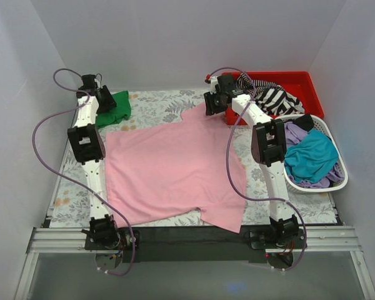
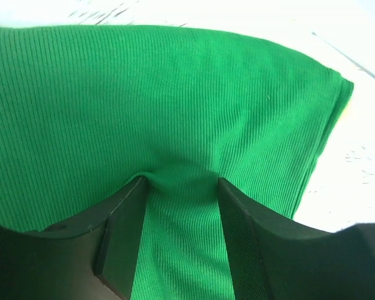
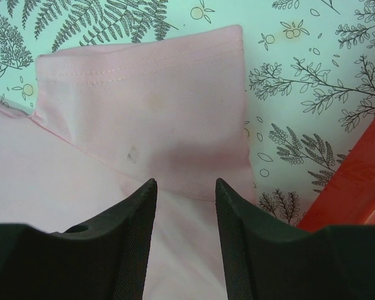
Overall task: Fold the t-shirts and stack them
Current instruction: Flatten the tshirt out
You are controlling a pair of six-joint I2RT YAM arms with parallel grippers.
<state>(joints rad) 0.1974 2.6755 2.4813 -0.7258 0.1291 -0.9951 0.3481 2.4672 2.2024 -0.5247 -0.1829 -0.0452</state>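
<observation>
The large t-shirt [image 1: 169, 172] lies spread in the middle of the table [image 1: 150, 100], and just off its far-left corner sits the folded t-shirt [image 1: 115, 107] with the left gripper [image 2: 181, 187] down on it. Off its far-right corner stands a bin [image 1: 306, 84] holding another t-shirt [image 1: 272, 97] — the right gripper [image 3: 185, 187] hangs over the large t-shirt's far sleeve [image 3: 144, 106] beside that bin — and to its right, nearer, a basket [image 1: 340, 178] holds further t-shirts [image 1: 309, 156].
</observation>
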